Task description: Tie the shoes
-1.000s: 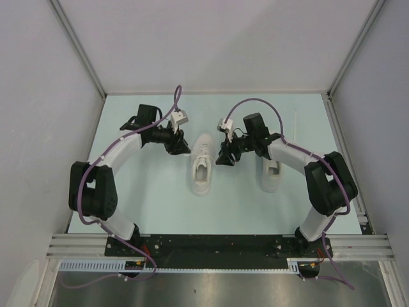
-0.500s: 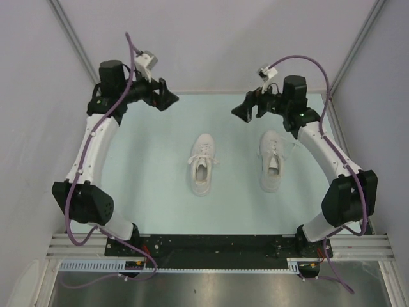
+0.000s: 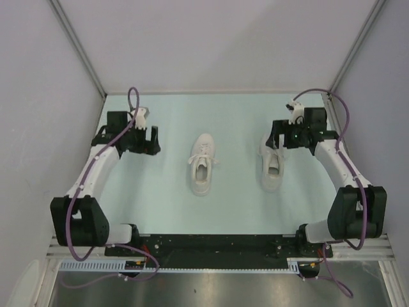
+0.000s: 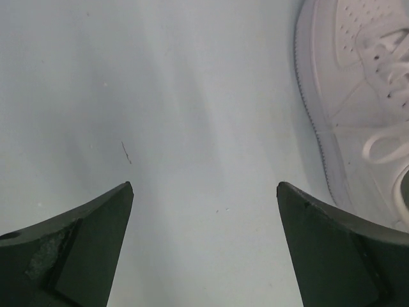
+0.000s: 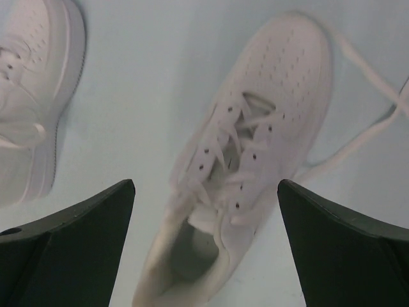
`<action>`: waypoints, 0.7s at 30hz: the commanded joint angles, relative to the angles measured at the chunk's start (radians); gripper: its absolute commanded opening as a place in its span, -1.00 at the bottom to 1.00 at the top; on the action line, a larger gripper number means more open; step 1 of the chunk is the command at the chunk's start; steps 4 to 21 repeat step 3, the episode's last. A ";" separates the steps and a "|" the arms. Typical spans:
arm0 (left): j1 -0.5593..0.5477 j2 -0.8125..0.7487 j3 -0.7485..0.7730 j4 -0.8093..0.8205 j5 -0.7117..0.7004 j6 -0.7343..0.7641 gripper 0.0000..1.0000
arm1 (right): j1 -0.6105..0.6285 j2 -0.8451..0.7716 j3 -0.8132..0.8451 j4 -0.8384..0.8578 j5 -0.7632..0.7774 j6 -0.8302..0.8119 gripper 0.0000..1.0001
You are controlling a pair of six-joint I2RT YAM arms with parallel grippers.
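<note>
Left gripper (image 3: pixel 146 146) is spread empty over the table (image 3: pixel 160 198) left of the middle sneaker (image 3: pixel 202 165), while the right gripper (image 3: pixel 283 142), also spread, hovers above the right sneaker (image 3: pixel 271 173), likely targeting its loose lace (image 5: pixel 377 121).

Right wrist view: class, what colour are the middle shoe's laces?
White laces, matching the shoe; right wrist view shows them best.

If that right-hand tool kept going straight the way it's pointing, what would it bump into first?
Most likely the white lace-up sneaker on the right: the right tool, jaws wide open, points down at its laced middle. How high above it hangs is unclear.
</note>
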 commanded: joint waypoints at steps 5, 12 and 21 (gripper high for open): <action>-0.003 -0.161 -0.101 0.051 -0.086 -0.024 1.00 | 0.003 -0.120 -0.064 0.017 0.028 -0.025 0.99; -0.003 -0.161 -0.101 0.051 -0.086 -0.024 1.00 | 0.003 -0.120 -0.064 0.017 0.028 -0.025 0.99; -0.003 -0.161 -0.101 0.051 -0.086 -0.024 1.00 | 0.003 -0.120 -0.064 0.017 0.028 -0.025 0.99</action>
